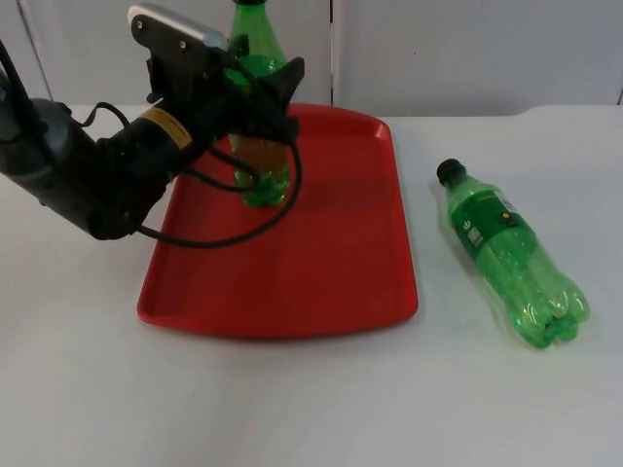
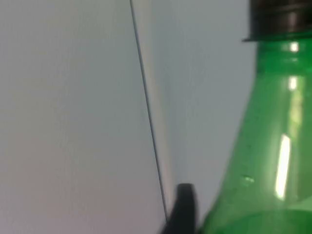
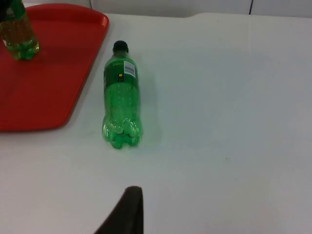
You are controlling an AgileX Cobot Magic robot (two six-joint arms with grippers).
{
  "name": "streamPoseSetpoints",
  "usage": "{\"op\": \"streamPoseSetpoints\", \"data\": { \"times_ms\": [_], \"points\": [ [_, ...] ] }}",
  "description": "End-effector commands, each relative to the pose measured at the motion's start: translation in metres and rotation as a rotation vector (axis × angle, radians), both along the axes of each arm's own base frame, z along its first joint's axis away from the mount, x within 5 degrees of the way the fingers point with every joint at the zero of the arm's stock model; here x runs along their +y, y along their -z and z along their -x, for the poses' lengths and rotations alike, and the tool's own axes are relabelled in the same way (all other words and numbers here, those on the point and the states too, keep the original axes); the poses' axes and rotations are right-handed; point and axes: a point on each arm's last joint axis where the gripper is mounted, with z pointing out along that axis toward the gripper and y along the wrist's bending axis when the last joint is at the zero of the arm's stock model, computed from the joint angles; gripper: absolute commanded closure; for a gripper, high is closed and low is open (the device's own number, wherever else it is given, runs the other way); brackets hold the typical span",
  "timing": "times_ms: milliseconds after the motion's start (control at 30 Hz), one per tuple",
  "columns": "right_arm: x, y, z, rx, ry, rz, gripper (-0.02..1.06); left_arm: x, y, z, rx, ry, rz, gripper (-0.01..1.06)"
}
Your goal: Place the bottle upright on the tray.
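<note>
A green plastic bottle (image 1: 259, 165) stands upright at the back of the glossy red tray (image 1: 321, 263), the left end effector (image 1: 255, 102) opening round its body. A second bottle (image 1: 511, 255), black-capped with an unreadable label, lies on the white tabletop (image 1: 311, 409).

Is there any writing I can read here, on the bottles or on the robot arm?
No text is legible.
Lying green bottle on the white table: a label with a white panel and a yellow dot, too small to read.
Left arm: a yellow sticker near the left gripper, print too small to read.
Upright green bottle on the red tray: no readable label.
</note>
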Motion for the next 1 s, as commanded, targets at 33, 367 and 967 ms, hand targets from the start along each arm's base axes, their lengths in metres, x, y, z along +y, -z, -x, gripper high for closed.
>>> {"op": "streamPoseSetpoints", "data": {
  "times_ms": [33, 367, 967],
  "points": [
    [0.0001, 0.0003, 0.0002, -0.005, 0.001, -0.004, -0.01, -0.0006, 0.0029, 0.0008, 0.008, 0.014, -0.008, 0.19],
    [0.0001, 0.0003, 0.0002, -0.005, 0.001, -0.004, -0.01, -0.0006, 0.0029, 0.0008, 0.008, 0.014, -0.008, 0.1],
    [0.0001, 0.0003, 0.0002, -0.005, 0.001, -0.004, -0.01, 0.002, 0.0023, -0.0008, 0.012, -0.017, 0.009, 0.04]
  ]
}}
